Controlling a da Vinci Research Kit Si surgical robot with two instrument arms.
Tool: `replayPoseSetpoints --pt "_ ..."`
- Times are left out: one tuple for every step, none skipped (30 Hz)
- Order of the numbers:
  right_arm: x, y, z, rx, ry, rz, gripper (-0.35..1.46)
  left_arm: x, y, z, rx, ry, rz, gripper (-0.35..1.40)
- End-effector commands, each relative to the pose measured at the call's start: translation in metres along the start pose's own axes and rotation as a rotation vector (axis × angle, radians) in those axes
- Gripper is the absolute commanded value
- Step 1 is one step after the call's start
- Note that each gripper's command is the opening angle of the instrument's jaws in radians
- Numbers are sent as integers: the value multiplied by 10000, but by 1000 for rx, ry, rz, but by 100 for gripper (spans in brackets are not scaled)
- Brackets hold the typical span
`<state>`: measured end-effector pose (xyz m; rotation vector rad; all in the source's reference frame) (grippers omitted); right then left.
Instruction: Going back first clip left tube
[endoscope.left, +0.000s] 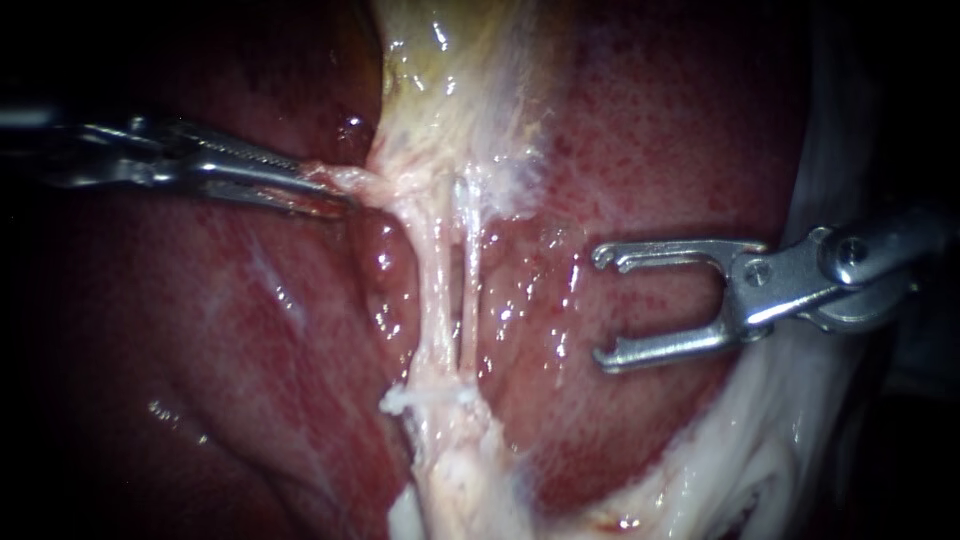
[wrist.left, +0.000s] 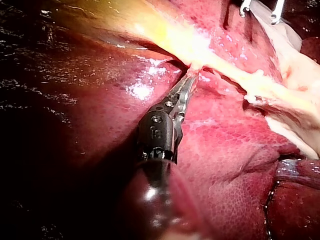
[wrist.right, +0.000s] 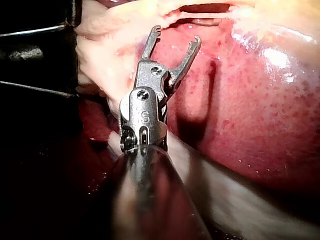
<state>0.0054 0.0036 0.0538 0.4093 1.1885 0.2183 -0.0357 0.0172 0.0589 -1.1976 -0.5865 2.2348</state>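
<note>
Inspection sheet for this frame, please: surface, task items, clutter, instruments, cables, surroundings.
Surface: liver, wet and glistening.
Job's things: left tube and right tube side by side, taut; a white clip seen on the left one, at its lower end.
Clutter: nothing seen.
Instruments: left instrument, jaws shut on pale tissue beside the tubes; right instrument, jaws open, empty, clear of the tubes.
Cables: nothing seen.
Surroundings: nothing seen.

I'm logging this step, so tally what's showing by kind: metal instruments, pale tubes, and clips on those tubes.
Slender steel instruments: 2, the left instrument gripping pale tissue, and the right instrument with jaws open
Thin pale tubes: 2, the left tube and the right tube
Clips on the tubes: 1
Total: 5
</note>
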Motion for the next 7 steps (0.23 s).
replayPoseSetpoints --pt "0 0 0 0 0 0 50 0 -1 0 -1 0 -2 -35" --pt "0 0 0 0 0 0 50 0 -1 0 -1 0 -2 -35" --pt "0 0 0 0 0 0 50 0 -1 0 -1 -1 -2 -35" --pt "0 0 0 0 0 0 50 -1 -1 0 0 -3 -2 -35" --pt "0 0 0 0 0 0 50 -1 -2 0 -1 -3 -2 -35" --pt "0 0 0 0 0 0 50 -1 -2 0 -1 -4 -1 -35" --pt "0 0 0 0 0 0 50 -1 -2 0 -1 -4 -1 -35"
